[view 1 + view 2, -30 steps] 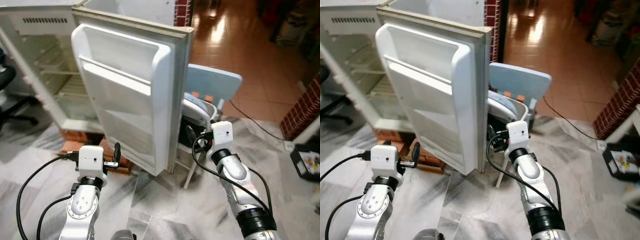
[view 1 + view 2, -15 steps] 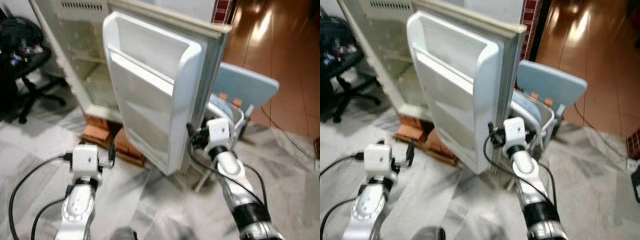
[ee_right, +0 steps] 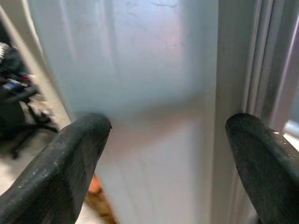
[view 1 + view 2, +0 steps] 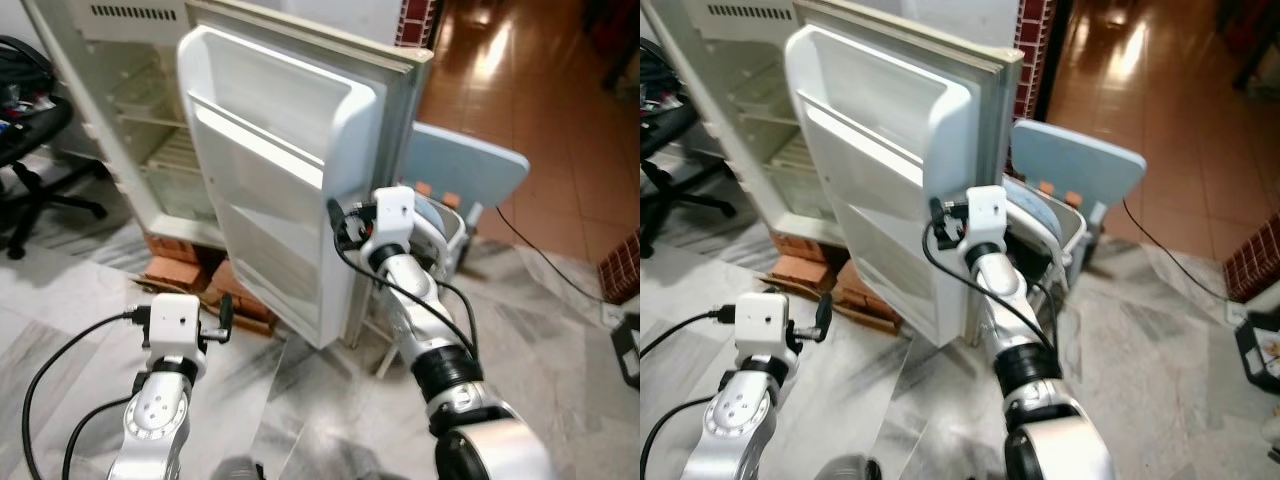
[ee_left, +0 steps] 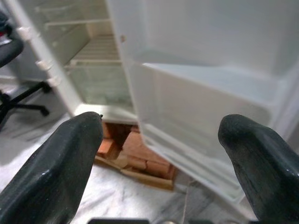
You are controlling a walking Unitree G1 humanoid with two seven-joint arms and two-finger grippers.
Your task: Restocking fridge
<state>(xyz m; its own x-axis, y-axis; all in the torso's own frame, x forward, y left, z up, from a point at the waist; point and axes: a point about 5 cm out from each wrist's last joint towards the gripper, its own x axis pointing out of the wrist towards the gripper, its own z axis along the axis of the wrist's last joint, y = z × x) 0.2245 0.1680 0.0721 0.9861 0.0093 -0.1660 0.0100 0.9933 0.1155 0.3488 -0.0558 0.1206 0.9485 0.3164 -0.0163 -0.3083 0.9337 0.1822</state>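
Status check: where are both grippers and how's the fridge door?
Right gripper open, at the fridge door edge. Left gripper open, low, idle. Door open, shelves bare. Chair behind door.

the white fridge (image 4: 735,95) stands open, its door (image 4: 895,180) swung wide with bare moulded shelves facing out. the right gripper (image 4: 938,226) is raised against the door's free edge. the left gripper (image 4: 822,316) sits low over the marble floor (image 4: 1160,370). red bricks (image 4: 830,285) prop the fridge; a pale blue chair (image 4: 1075,170) stands behind the door.
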